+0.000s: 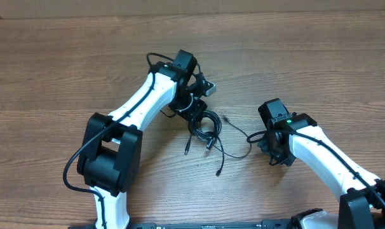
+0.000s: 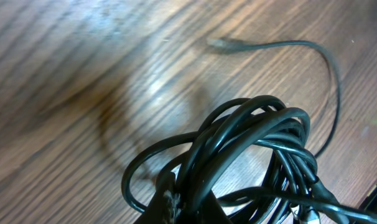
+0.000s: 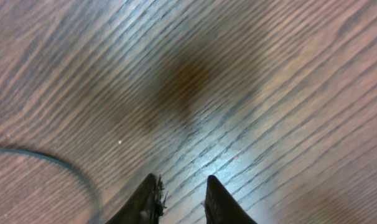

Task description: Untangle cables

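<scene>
The cables [image 1: 205,130] are a tangled bundle of thin black cords at the table's middle, with plug ends trailing toward the front and one strand running right. My left gripper [image 1: 194,114] sits on the bundle's upper left. In the left wrist view its fingers [image 2: 182,202] are shut on the looped cords [image 2: 257,143], and one strand with a small plug [image 2: 223,43] runs off across the wood. My right gripper [image 1: 273,152] is right of the bundle. In the right wrist view its fingers [image 3: 181,186] are apart and empty, with a thin cord [image 3: 58,162] to their left.
The wooden table [image 1: 65,63] runs in all directions around the arms. The thicker black cables of the arms run along the white links [image 1: 138,102].
</scene>
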`<state>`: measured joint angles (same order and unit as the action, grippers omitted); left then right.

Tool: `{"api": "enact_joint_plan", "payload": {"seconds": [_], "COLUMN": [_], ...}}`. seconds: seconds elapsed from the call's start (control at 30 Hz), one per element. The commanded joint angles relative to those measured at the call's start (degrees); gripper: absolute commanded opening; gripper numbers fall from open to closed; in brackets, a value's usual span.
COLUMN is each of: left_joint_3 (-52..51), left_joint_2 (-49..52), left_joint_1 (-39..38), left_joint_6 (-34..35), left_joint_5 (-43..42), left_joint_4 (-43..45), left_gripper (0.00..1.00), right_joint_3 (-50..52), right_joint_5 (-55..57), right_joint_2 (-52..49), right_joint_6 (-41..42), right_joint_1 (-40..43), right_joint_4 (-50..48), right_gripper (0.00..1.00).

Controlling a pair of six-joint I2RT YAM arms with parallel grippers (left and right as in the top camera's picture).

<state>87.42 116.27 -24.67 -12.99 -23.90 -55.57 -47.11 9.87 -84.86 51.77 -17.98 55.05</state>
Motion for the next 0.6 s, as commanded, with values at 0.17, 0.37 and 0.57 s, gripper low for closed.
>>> {"api": "enact_joint_plan", "payload": {"seconds": [0.17, 0.37, 0.57], "left_joint_3": [1.62, 1.62, 1.62], "left_joint_2": [-1.64, -1.64, -1.64], "left_joint_1": [1.03, 0.55, 0.28], "left_joint_6": [1.44, 1.51, 2.58], "left_joint_5": [-1.27, 3.06, 4.79], "left_joint_4": [-0.04, -0.17, -0.2], "left_gripper": [0.04, 0.04, 0.04], "right_joint_3": [0.15, 0.13, 0.15], "right_joint_5": [-10.64, -37.48, -54.05], "right_joint_2": [-0.09, -0.09, -0.09], "right_joint_6": [-14.91, -34.38, -42.91], "right_joint_1": [0.04, 0.02, -0.28], "right_joint_4": [-10.1, -19.32, -19.87], "right_gripper": [0.5, 0.59, 0.62]}}
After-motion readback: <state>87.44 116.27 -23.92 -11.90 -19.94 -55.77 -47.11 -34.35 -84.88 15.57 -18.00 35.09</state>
